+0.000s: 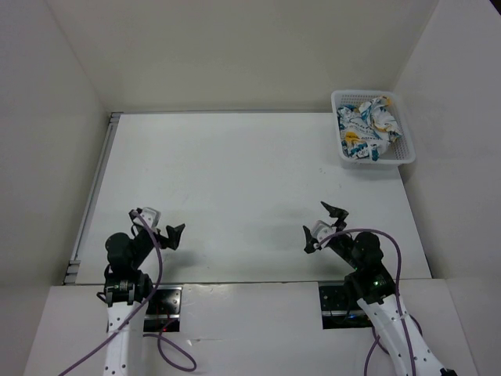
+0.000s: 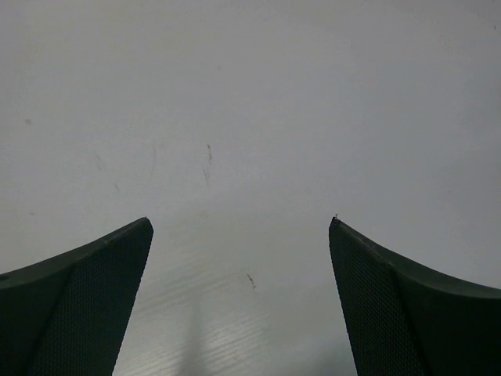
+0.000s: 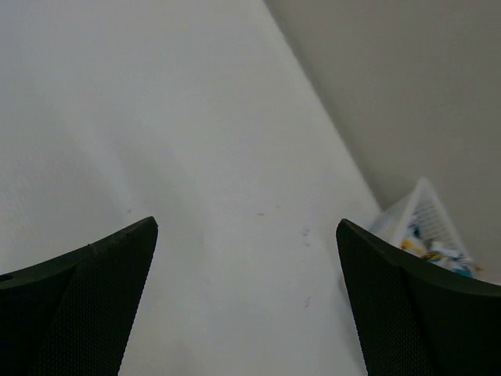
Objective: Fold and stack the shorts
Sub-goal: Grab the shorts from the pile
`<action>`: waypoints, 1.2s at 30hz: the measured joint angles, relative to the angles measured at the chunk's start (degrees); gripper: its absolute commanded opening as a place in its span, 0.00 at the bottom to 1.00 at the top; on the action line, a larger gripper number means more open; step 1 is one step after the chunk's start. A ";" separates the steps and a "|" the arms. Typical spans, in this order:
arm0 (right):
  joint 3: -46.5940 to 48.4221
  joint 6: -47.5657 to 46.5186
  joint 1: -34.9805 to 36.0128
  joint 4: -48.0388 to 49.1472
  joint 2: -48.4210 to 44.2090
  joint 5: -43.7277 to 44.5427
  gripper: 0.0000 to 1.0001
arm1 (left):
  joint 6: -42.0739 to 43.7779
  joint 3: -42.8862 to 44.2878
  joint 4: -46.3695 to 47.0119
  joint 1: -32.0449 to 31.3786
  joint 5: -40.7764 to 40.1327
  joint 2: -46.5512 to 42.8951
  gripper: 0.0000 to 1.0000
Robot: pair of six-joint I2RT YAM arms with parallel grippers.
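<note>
1. The shorts (image 1: 368, 125) lie crumpled in a heap inside the white mesh basket (image 1: 404, 157), their teal, yellow-orange and black print showing above the rim.
2. The basket stands at the far right corner of the white table (image 1: 235, 172), close against the right wall (image 1: 454, 117).
3. From the overhead view the heap looks like one bunched mass; whether it is a single pair or several, I cannot tell.
4. The left gripper (image 1: 172, 235) hovers low over the near left part of the table, well apart from the basket. Its wrist view shows the two dark fingers (image 2: 94, 298) spread wide with only bare tabletop between them.
5. The right gripper (image 1: 322, 225) sits over the near right part of the table, pointed toward the far left. Its fingers (image 3: 415, 313) are likewise spread apart and hold nothing.
6. In the right wrist view the basket's corner and a sliver of the printed fabric peek out just above the right finger.
7. A purple cable (image 1: 156, 258) loops along each arm.
</note>
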 measured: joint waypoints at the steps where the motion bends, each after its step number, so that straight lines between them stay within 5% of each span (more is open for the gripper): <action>1: 0.00 -3.96 0.00 0.92 0.00 -0.22 1.00 | 0.00 0.00 1.62 0.02 -0.90 0.00 1.00; 5: 1.42 -8.13 0.00 6.80 0.11 6.32 1.00 | 0.00 1.29 8.48 0.02 -4.35 0.07 1.00; 8: 10.93 -9.73 0.02 3.08 4.50 11.85 1.00 | 0.00 5.92 10.16 -0.13 -6.78 1.09 1.00; 12: 38.42 -4.52 0.13 -0.83 28.13 23.54 1.00 | 0.02 16.37 11.54 -0.22 -8.11 7.52 1.00; 16: 62.55 4.00 -0.76 -0.59 52.87 33.73 1.00 | 0.07 32.44 12.57 -0.44 -10.88 27.06 1.00; 22: 68.50 15.02 -13.40 -14.25 69.90 30.84 1.00 | 0.02 63.06 3.37 -1.09 -18.67 63.25 1.00; 29: 79.52 27.45 -28.98 -22.77 88.96 27.26 1.00 | 0.07 69.18 -17.59 -5.53 -27.74 81.37 1.00; 36: 84.00 35.98 -33.09 -23.34 96.67 25.40 1.00 | 0.02 78.07 -31.12 -5.46 -26.47 93.59 1.00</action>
